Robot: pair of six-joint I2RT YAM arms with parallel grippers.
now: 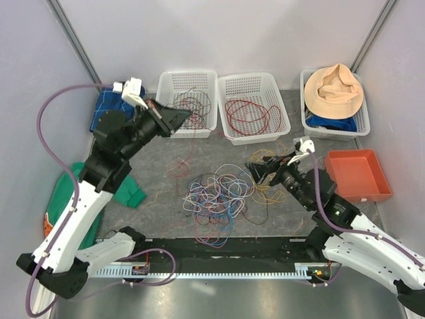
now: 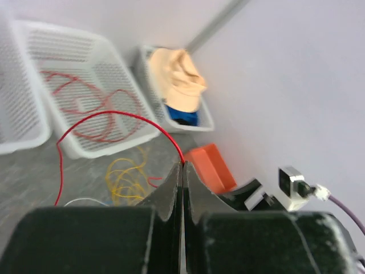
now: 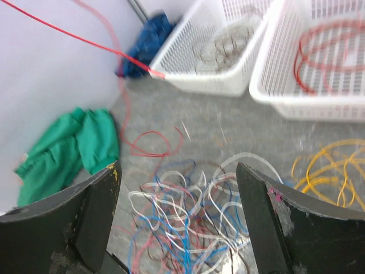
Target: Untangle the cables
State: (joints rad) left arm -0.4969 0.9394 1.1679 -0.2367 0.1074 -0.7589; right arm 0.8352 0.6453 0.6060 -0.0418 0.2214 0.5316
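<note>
A tangle of blue, white, red and purple cables (image 1: 216, 196) lies mid-table, also in the right wrist view (image 3: 199, 220). Yellow cables (image 1: 269, 191) lie just right of it. My left gripper (image 1: 186, 115) is raised by the left basket, shut on a red cable (image 2: 114, 113) that arcs up from the fingertips (image 2: 183, 165) and drops to the table. The cable crosses the right wrist view as a taut line (image 3: 74, 37). My right gripper (image 1: 255, 171) is open and empty, high above the tangle's right edge, its jaws wide (image 3: 178, 169).
Three white baskets stand at the back: the left (image 1: 166, 126) holds dark cables, the middle (image 1: 229, 136) red cables, the right (image 1: 307, 119) a tan hat (image 1: 334, 90). An orange tray (image 1: 358, 174) sits right. A green cloth (image 1: 129, 193) and a blue cloth (image 1: 106, 103) lie left.
</note>
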